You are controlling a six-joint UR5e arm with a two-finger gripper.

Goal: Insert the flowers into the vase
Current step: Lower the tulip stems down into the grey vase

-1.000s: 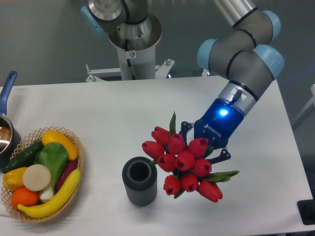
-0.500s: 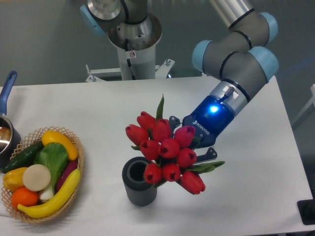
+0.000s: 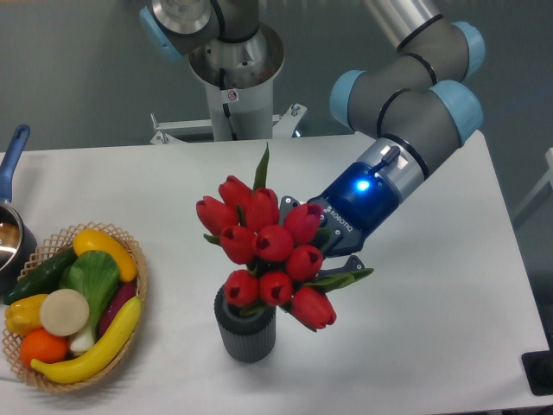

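The flowers (image 3: 263, 251), a bunch of red tulips with green leaves, hang tilted over the vase (image 3: 246, 335) and cover most of its mouth. The vase is a small dark grey ribbed cylinder standing upright near the table's front edge. My gripper (image 3: 318, 244) reaches in from the right, its blue-lit body just behind the blooms, and is shut on the bunch's stems. The stems and the fingertips are mostly hidden by the blooms. Whether the stems are inside the vase's mouth cannot be told.
A wicker basket (image 3: 136, 294) of fruit and vegetables sits at the front left. A blue-handled pot (image 3: 12, 216) stands at the left edge behind it. The arm's base column (image 3: 232, 78) rises at the back of the white table (image 3: 432, 328).
My gripper has carried the flowers to the left and slightly up, from beside the vase to directly over it; the blooms now hide the vase's mouth.
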